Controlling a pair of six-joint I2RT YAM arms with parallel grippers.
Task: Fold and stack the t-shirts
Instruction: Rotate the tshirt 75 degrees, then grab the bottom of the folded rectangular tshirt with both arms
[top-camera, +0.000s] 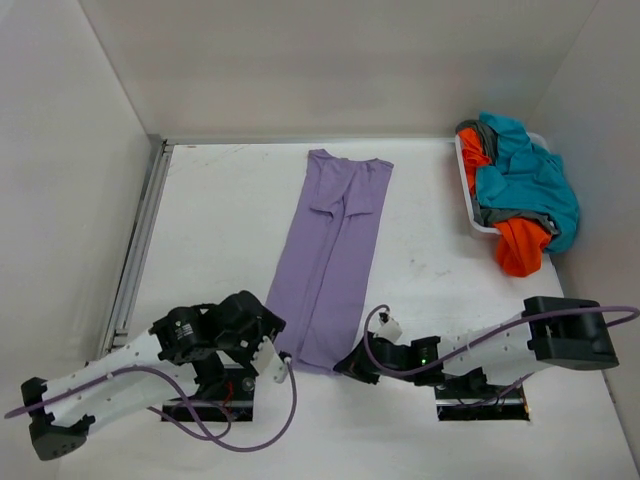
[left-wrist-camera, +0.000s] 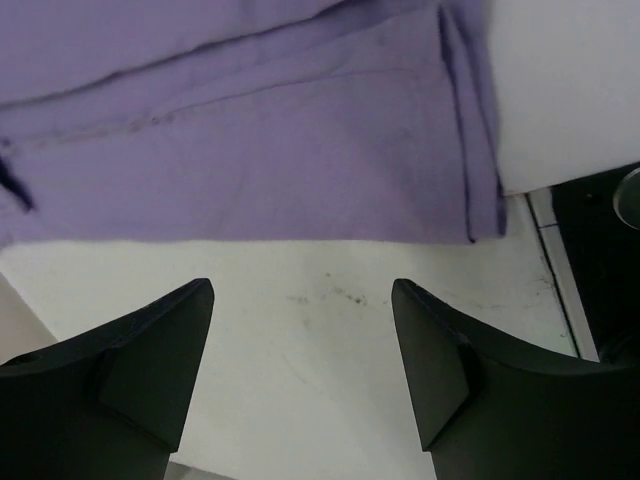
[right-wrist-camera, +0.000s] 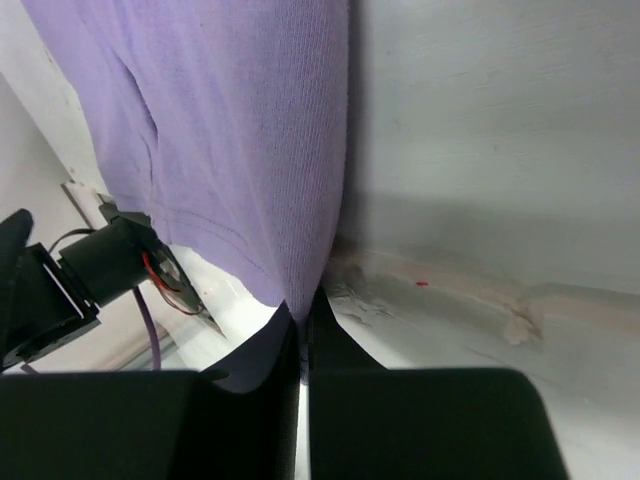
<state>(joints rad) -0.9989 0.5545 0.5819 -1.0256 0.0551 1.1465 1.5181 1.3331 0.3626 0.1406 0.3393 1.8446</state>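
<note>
Right wrist view: the right pincer (right-wrist-camera: 303, 318) is clamped tight on the near hem corner of the purple shirt (right-wrist-camera: 230, 130). The left pincer (left-wrist-camera: 302, 295) gapes wide and empty over the surface (left-wrist-camera: 320, 400), with the hem just ahead of its tips.

white basket (top-camera: 466, 195) sits at far right corner of worktop (top-camera: 220, 230), against right wall (top-camera: 600, 120); metal rail (top-camera: 138, 245) runs along worktop's left edge

Folded into a long strip, the lavender t-shirt (top-camera: 330, 265) lies flat from 12 toward 6 o'clock, while the teal t-shirt (top-camera: 530, 180), orange t-shirt (top-camera: 520, 245) and grey t-shirt (top-camera: 488, 133) lie heaped at 2 o'clock.
</note>
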